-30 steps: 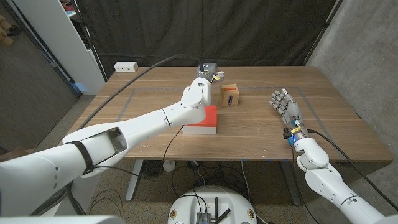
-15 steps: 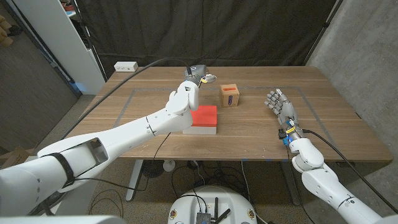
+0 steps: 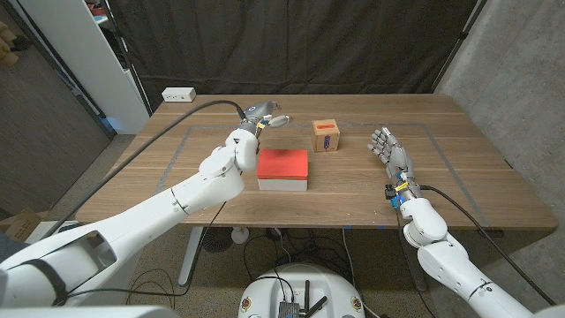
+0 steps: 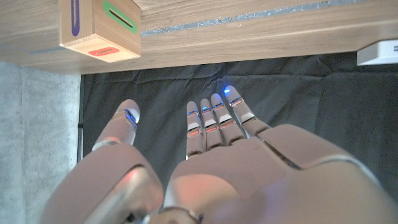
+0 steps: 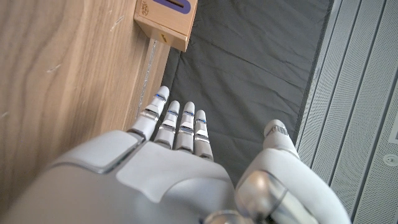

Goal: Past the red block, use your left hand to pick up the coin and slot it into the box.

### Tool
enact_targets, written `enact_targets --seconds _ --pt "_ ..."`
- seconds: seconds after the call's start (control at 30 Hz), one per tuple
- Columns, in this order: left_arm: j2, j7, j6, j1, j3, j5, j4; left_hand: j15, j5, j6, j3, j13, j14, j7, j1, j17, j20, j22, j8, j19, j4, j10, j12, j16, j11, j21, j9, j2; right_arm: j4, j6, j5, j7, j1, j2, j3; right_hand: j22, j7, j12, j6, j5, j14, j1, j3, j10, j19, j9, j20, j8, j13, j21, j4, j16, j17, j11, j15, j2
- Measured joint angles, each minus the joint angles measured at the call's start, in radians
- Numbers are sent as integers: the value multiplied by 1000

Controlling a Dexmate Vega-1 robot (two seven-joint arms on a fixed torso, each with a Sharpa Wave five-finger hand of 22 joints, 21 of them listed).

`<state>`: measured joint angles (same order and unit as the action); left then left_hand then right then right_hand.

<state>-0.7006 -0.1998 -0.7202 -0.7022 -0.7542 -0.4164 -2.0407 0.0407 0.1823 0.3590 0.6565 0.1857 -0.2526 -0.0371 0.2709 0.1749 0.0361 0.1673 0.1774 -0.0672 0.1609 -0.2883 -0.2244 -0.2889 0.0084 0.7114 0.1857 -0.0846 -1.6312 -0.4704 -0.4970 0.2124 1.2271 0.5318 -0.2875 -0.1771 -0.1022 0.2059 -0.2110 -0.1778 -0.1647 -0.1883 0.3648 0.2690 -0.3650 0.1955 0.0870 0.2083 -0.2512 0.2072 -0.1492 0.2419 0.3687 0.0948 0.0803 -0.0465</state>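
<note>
I'm looking down on the wooden counter point(image 3: 459, 168), a taped rectangle marked across its top. My left arm point(image 3: 159, 208) stretches in long from the near corner, reaching up past the left side of the red block point(image 3: 283, 169), which lies flat near the middle. My right arm point(image 3: 450, 256) comes in short on the other side. Beyond the red block, a little to its right, sits the small wooden box point(image 3: 326, 135); from the left wrist I see coloured slots on its faces point(image 4: 99, 28), purple, green and red. Left hand point(image 3: 263, 114) hangs just beyond the block's far left corner, well apart from the box, fingers point(image 4: 208, 121) straight and spread with nothing between them, released. Right hand point(image 3: 389, 147) hovers level above the counter's right side, fingers apart, holding nothing; its wrist camera looks toward the box point(image 5: 166, 20). A white power strip point(image 3: 178, 94) lies at the far left corner. The coin — I cannot make it out anywhere.
</note>
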Motion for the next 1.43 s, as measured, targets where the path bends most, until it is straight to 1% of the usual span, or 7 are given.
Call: enact_targets --seconds 0.33,0.47,0.57,0.63,0.67,1.0,1.43 --pt "-16 -147 296 -207 198 204 23 -6 -2 -45 -42 0 45 -11 -48 5 -4 0 0 35 -12 46 21 41 4 -53 0 -19 -16 0 2 -29 -10 11 -13 0 -36 -7 27 0 8 -6 -1 -17 -10 -5 -11 -9 14 0 -1 -6 0 -1 -16 6" --pt "-9 -189 426 -278 255 281 54 -6 -2 -56 -44 0 65 -11 -54 5 -3 0 0 53 -14 61 29 54 4 -70 -4 -14 -20 0 -4 -42 -13 17 -15 0 -36 -14 38 0 29 -6 -1 -32 14 -10 -19 -17 21 -9 -1 -13 0 0 -11 6" --pt "2 -208 515 -329 294 334 82 -4 -2 -76 -51 0 84 -1 -63 4 -4 0 0 71 -13 79 29 66 0 -85 -5 -15 -23 0 -7 -49 -15 21 -16 0 -14 -14 38 0 39 -5 -1 -37 32 -10 -23 -17 28 -12 -1 -21 -2 -5 -22 6" --pt "7 -211 544 -345 307 350 97 -5 -2 -83 -53 0 98 1 -71 3 -4 0 0 82 -14 87 29 74 -1 -96 -5 -15 -24 0 -8 -53 -15 22 -16 0 -4 -14 28 0 45 -5 -2 -37 37 -10 -25 -14 32 -12 -2 -21 -2 -5 -27 6" --pt "12 -213 625 -359 317 399 112 -4 -2 -85 -53 0 103 -2 -71 2 -5 0 0 83 -14 88 30 77 1 -99 -5 -15 -24 0 -8 -54 -15 22 -16 0 -4 -14 26 0 45 -5 -4 -40 39 -10 -27 -12 33 -12 -4 -21 -2 -8 -27 6" --pt "79 -172 955 -433 384 598 238 -5 -2 -99 -61 0 116 -4 -88 5 -6 0 0 94 -15 100 36 86 1 -115 -5 -22 -33 0 -10 -59 -11 35 -14 0 -27 -13 33 0 50 -5 -11 -42 38 -10 -37 -12 42 -12 -3 -21 -7 -12 -32 6" --pt "140 -137 1107 -475 422 719 308 -5 -2 -99 -69 0 116 -4 -92 4 0 0 0 99 -15 108 36 86 -1 -127 -4 -18 -23 -22 -26 -82 4 42 -5 5 -27 -13 33 0 56 -5 -15 -48 47 -10 -39 -12 47 -12 1 -21 -7 -5 -27 6"
